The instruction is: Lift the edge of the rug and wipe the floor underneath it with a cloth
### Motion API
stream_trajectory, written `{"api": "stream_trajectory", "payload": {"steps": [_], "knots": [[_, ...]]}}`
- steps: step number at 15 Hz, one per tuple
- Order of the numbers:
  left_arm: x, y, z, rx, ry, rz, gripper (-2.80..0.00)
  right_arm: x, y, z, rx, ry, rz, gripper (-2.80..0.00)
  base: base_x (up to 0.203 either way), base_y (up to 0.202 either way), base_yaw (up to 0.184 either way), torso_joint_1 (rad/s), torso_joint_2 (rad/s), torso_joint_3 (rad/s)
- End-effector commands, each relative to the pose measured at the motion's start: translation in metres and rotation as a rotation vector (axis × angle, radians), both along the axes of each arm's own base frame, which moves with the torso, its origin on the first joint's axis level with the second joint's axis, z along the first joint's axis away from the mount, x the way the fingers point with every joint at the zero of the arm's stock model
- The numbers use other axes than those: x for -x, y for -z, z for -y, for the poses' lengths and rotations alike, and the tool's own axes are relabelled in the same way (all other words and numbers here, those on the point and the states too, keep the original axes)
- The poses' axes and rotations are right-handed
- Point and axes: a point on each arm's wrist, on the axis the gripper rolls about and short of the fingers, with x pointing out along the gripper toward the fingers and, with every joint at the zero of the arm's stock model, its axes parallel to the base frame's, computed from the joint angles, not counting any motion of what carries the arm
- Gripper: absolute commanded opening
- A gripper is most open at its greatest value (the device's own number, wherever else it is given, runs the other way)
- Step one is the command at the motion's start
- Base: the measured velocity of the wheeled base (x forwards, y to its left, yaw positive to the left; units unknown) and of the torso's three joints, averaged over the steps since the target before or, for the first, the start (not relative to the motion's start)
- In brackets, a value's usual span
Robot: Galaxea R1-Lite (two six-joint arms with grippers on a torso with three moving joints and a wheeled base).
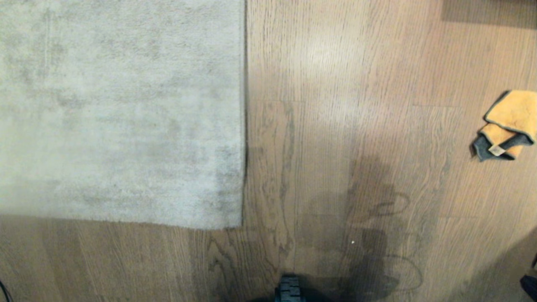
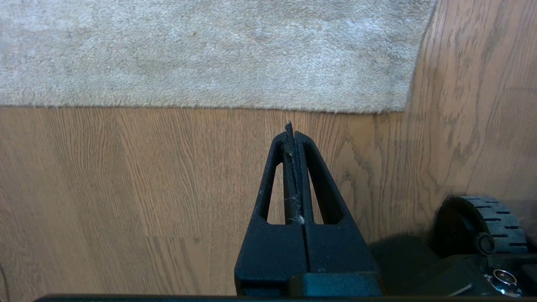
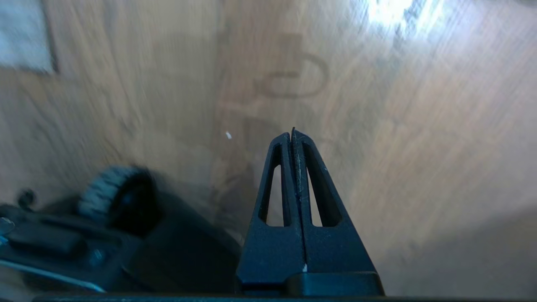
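A pale grey-beige rug (image 1: pixel 117 109) lies flat over the left of the head view; its right rug edge (image 1: pixel 244 126) runs straight to a near corner (image 1: pixel 242 226). Brown wood-grain floor (image 1: pixel 335 126) fills the other parts of that view. The orange-yellow cloth (image 1: pixel 509 123) with a dark grey part lies crumpled on the floor at the far right. My left gripper (image 2: pixel 290 130) is shut and empty, above the floor just short of the rug's near edge (image 2: pixel 209 107). My right gripper (image 3: pixel 292 134) is also shut and empty over bare floor; the cloth is out of its view.
The robot base's ribbed black wheel (image 1: pixel 288 289) sits at the bottom centre, also seen as a wheel (image 2: pixel 482 222) in the left wrist view. Dark shadows of the arms fall on the floor right of centre. A dark shaded patch (image 1: pixel 486 10) lies at the top right.
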Motion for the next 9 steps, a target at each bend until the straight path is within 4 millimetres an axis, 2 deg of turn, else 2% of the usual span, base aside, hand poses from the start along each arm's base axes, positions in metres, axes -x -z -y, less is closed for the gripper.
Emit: {"api": "stream_trajectory", "payload": {"steps": [1, 9], "knots": [[0.0, 0.0, 0.0, 0.0, 0.0, 0.0, -2.8, 0.014, 0.006, 0.001, 0.022, 0.02, 0.06, -2.8, 0.0, 0.0, 0.0, 0.0, 0.0, 0.0], [0.0, 0.0, 0.0, 0.001, 0.0, 0.001, -2.8, 0.034, 0.024, 0.002, 0.023, 0.069, 0.106, -2.8, 0.0, 0.0, 0.0, 0.0, 0.0, 0.0]]}}
